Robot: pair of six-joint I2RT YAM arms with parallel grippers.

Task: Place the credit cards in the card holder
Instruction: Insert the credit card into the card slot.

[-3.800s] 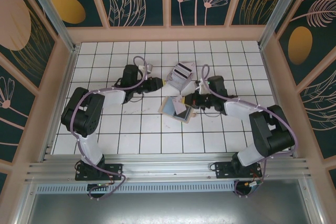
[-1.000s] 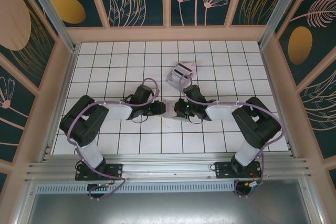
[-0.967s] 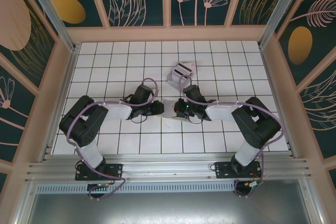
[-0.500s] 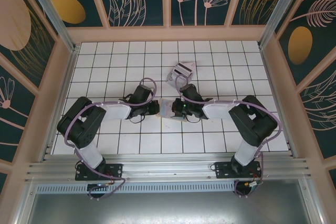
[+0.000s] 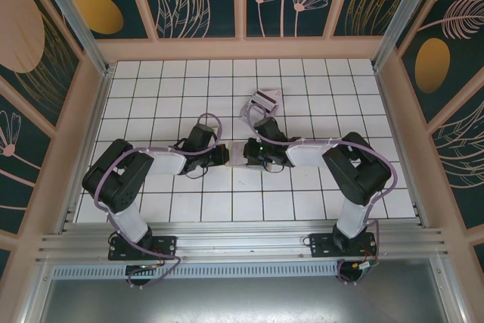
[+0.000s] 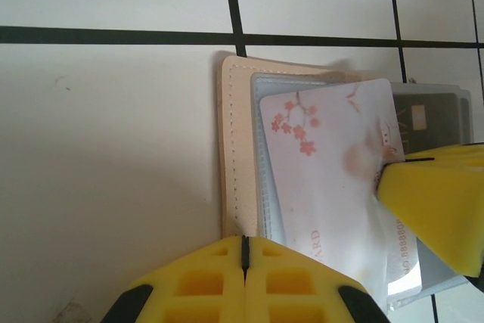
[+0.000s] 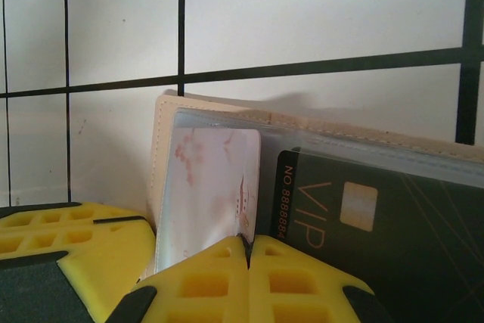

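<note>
The tan card holder lies open on the tiles between both grippers. In the left wrist view its stitched edge runs under my left gripper, which is shut on that edge. A whitish credit card with pink blossoms sits partly in the clear sleeve, next to a black VIP card. My right gripper is shut on the blossom card's near edge. From above, the left gripper and right gripper nearly meet over the holder.
A small pile of other pale cards lies about one tile behind the holder. Wooden walls ring the white tiled floor. The left gripper's yellow finger sits just left of the right gripper.
Both grippers have closed in on the holder from either side. Over the last second the right gripper and the holder have shifted slightly left and back.
</note>
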